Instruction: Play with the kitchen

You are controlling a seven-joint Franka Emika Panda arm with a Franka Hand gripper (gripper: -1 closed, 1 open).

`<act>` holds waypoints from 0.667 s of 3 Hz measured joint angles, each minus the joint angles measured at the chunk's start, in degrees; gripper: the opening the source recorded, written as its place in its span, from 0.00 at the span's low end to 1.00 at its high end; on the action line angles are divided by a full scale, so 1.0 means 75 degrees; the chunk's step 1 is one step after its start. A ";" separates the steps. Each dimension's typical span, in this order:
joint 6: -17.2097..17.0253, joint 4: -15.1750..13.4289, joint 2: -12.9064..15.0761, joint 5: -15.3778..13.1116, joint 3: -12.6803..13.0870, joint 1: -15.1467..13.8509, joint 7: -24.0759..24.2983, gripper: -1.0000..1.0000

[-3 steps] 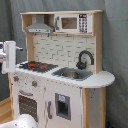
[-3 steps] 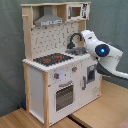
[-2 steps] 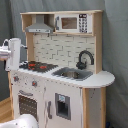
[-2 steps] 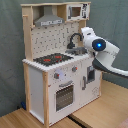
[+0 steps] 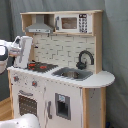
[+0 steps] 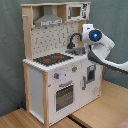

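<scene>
The kitchen (image 5: 60, 75) stands on the wood floor before a grey curtain, in both exterior views. My arm (image 6: 102, 50) hangs in front of the kitchen; I judge I'm in the approach step, nothing touched yet. Next I need to pick a target, perhaps the faucet (image 6: 75, 40) or a knob (image 6: 57, 76). The gripper is open.

Grey curtain (image 5: 117, 50) as backdrop in both exterior views, light wooden floor (image 6: 107, 107) below.
</scene>
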 joint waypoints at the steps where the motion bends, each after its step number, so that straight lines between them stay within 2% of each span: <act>1: 0.0022 0.0194 0.0290 0.0543 -0.0058 -0.0506 0.0086 1.00; 2: 0.0029 0.0502 0.0578 0.1031 0.0018 -0.0947 0.0093 1.00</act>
